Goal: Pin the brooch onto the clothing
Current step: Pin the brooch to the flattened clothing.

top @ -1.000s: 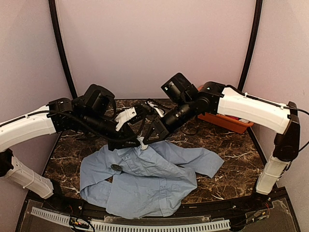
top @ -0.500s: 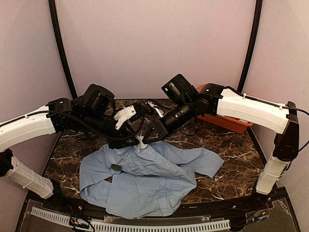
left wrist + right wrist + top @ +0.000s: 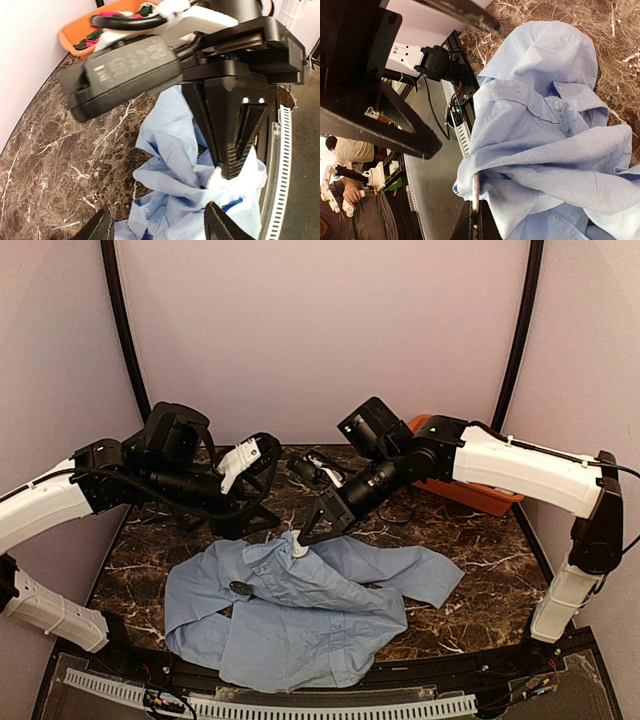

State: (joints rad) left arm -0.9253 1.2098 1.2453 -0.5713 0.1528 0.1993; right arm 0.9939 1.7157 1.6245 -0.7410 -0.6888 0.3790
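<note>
Right gripper (image 3: 301,538) clamps the shirt (image 3: 310,630) collar; left gripper (image 3: 161,227), jaws apart, hangs nearer the brooch (image 3: 240,587), which apparently lies base-ward.

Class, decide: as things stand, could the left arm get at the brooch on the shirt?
Probably yes: the brooch lies uncovered on the shirt, on the side of the open left hand, with nothing between them.

No legible text, raised marks on black housing (image 3: 131,67), possibly lettering, blurred
</note>
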